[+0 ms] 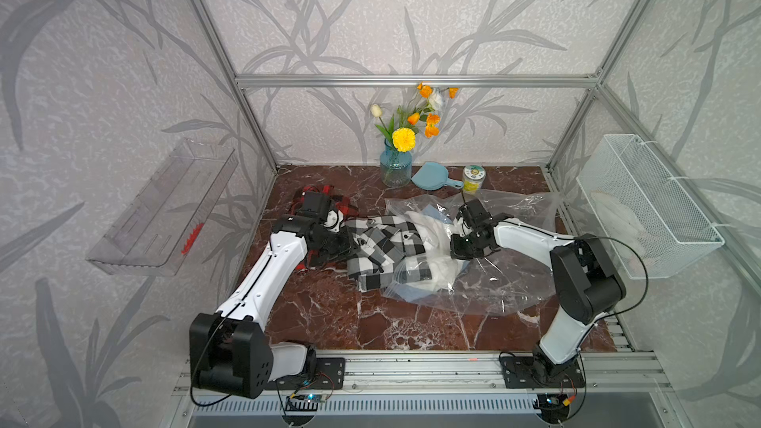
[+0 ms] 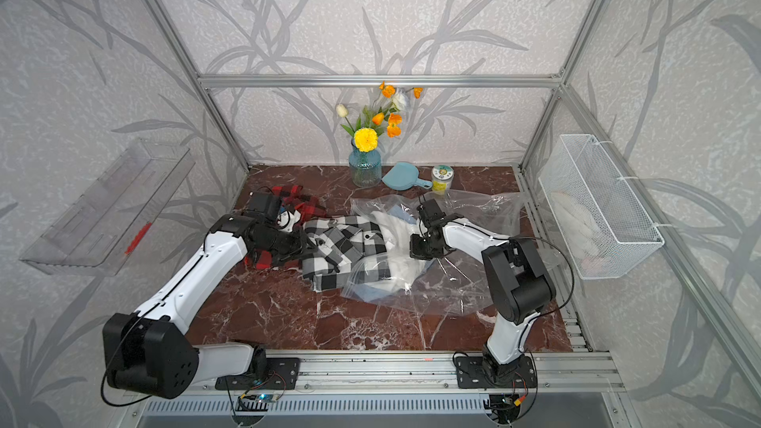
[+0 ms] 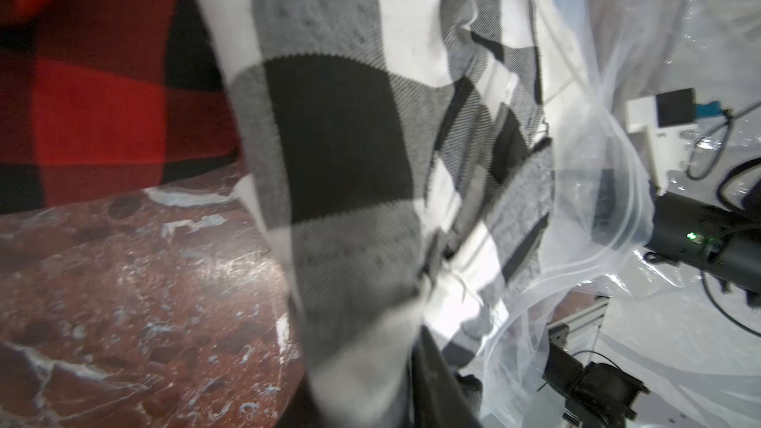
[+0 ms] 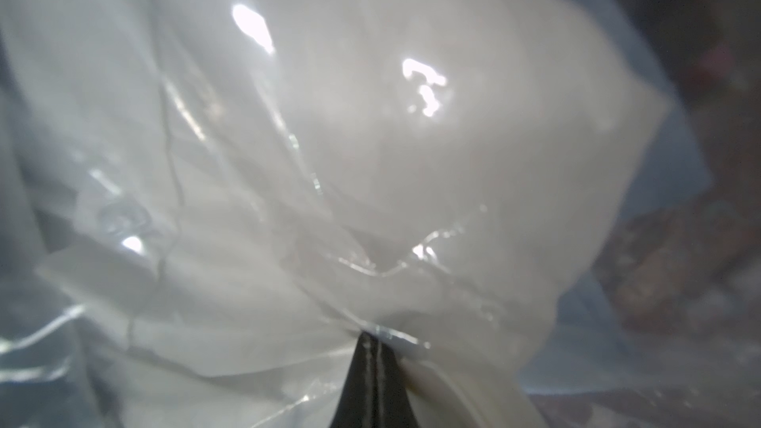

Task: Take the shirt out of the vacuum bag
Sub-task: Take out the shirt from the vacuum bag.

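Note:
The shirt [image 1: 383,249] [image 2: 341,244] is black-and-white checked and lies crumpled on the marble table, its right end still inside the mouth of the vacuum bag [image 1: 506,282] [image 2: 461,290]. The bag is clear crinkly plastic and also holds white cloth [image 1: 436,265]. My left gripper [image 1: 350,247] [image 2: 306,247] is at the shirt's left end. In the left wrist view the shirt [image 3: 341,137] hangs blurred across my left gripper [image 3: 362,384], whose fingers stand apart. My right gripper [image 1: 455,255] [image 2: 418,253] [image 4: 372,337] is shut, pinching the bag's plastic [image 4: 288,158] over the white cloth.
A red-and-black plaid cloth [image 1: 325,195] lies behind my left wrist. A blue vase of flowers [image 1: 395,166], a blue dish [image 1: 432,177] and a small jar [image 1: 473,178] stand at the back. A wire basket [image 1: 646,207] hangs on the right wall, a clear tray [image 1: 164,207] on the left.

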You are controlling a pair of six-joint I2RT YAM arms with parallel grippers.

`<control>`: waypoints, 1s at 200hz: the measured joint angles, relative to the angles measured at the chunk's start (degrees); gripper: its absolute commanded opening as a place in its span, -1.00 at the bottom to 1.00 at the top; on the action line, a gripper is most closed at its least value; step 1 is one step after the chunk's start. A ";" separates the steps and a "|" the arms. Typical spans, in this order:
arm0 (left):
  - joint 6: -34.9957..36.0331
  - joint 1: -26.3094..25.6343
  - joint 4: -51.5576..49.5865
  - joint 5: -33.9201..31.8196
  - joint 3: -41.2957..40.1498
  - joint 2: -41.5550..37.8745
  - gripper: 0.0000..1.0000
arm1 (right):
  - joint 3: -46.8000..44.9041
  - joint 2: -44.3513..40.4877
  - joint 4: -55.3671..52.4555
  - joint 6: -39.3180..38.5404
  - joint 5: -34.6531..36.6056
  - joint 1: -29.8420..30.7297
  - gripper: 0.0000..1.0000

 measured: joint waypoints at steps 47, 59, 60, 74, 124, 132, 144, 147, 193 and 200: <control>-1.07 1.75 2.08 -3.28 -1.86 2.43 0.38 | 0.31 0.17 -0.35 -0.44 0.20 -0.04 -1.00; -1.53 2.01 3.10 -3.85 -1.86 2.86 0.41 | 0.35 0.17 -0.44 -0.57 0.20 -0.04 -1.00; -1.55 2.03 3.17 -3.91 -1.86 2.89 0.41 | 0.35 0.17 -0.44 -0.59 0.20 -0.04 -1.00; -1.99 2.40 4.37 -4.44 -1.86 3.67 0.44 | 0.37 0.17 -0.50 -0.70 0.20 -0.04 -1.00; -4.35 3.65 10.93 -6.99 -2.97 7.48 0.44 | 0.37 0.20 -0.50 -0.87 0.17 -0.04 -1.00; -4.76 3.78 12.63 -7.17 -2.99 8.59 0.42 | 0.37 0.20 -0.50 -0.87 0.17 -0.04 -1.00; -5.16 3.93 15.13 -7.39 -2.97 10.19 0.41 | 0.37 0.20 -0.50 -0.87 0.17 -0.04 -1.00; -5.33 3.96 15.67 -7.41 -2.99 10.60 0.41 | 0.37 0.20 -0.50 -0.90 0.17 -0.04 -1.00; -6.62 3.96 23.34 -7.15 -2.97 17.51 0.32 | 0.39 0.20 -0.50 -1.05 0.15 -0.04 -1.00; -6.80 3.96 24.06 -7.04 -2.99 18.23 0.32 | 0.39 0.20 -0.50 -1.05 0.15 -0.04 -1.00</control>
